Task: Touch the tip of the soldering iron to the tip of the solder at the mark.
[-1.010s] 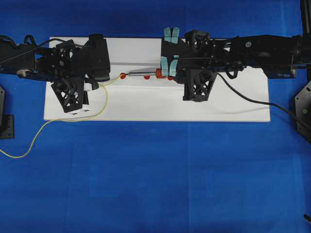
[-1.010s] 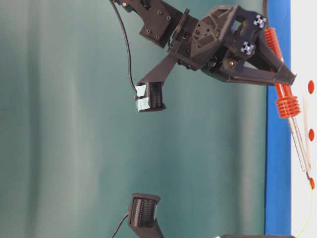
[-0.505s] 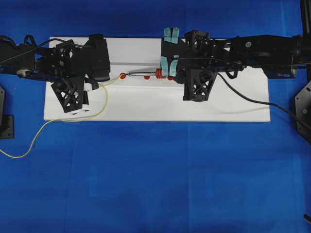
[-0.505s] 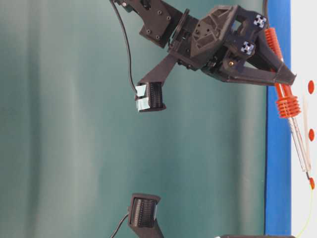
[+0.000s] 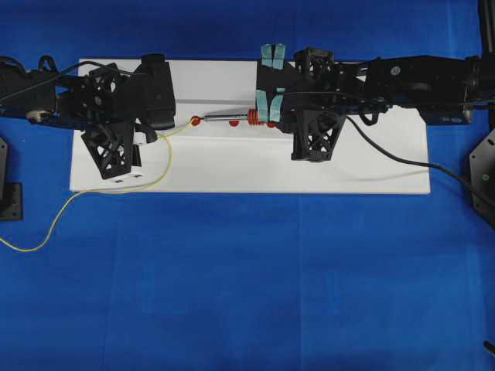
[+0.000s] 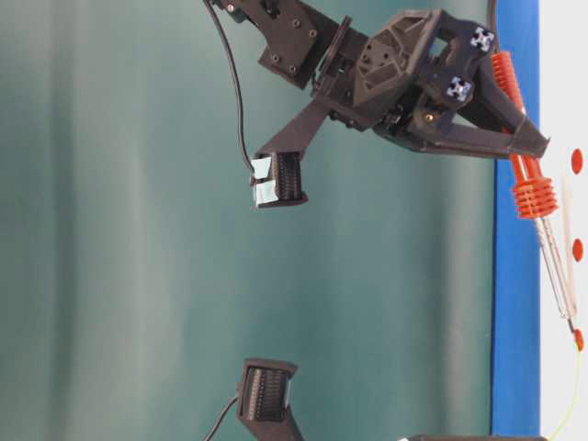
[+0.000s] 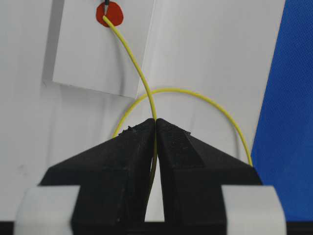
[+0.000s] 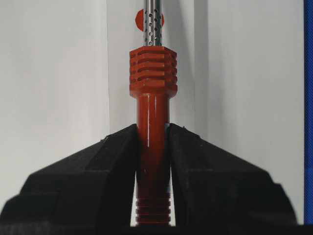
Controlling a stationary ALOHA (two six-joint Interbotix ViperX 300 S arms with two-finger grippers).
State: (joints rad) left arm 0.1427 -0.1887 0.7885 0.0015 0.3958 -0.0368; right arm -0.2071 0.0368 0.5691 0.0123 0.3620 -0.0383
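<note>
Carrier: white board (image 5: 348, 166) lying on blue cloth (image 5: 247, 278); all work sits along the board's far half.
Left gripper (image 7: 155, 121): jaws closed tight on the solder; wire runs up out of the fingertip seam. Sits over the board's left end, toward the far edge.
Solder (image 7: 134, 63): thin yellow wire. From the jaws it curves up-left to the red mark (image 7: 109, 12); its end lies on that dot. A second loop arcs behind the fingers to the right. In overhead view the rest (image 5: 166, 158) sweeps toward the board's near edge, crosses it near the near-left corner and trails over the cloth to the picture's left edge.
Right gripper (image 8: 152, 128): jaws clamped on the soldering iron's smooth red-orange handle, just behind the ribbed collar. Positioned mid-board, near the far edge.
Soldering iron (image 8: 152, 73): pen-type, ribbed red-orange collar, perforated silver shaft (image 5: 224, 118) pointing toward the left end of the board. Table-level view shows it (image 6: 533, 195) tilted, tip lowest.
Tip contact: dark iron tip shows on the red mark right at the solder end, left wrist view; appear touching, too small to confirm.
Other marks: two more red dots (image 6: 577, 249) along the iron's line, partly covered.
Cord: black cable (image 5: 402, 160) runs from right arm over board toward its right end, off onto cloth.
</note>
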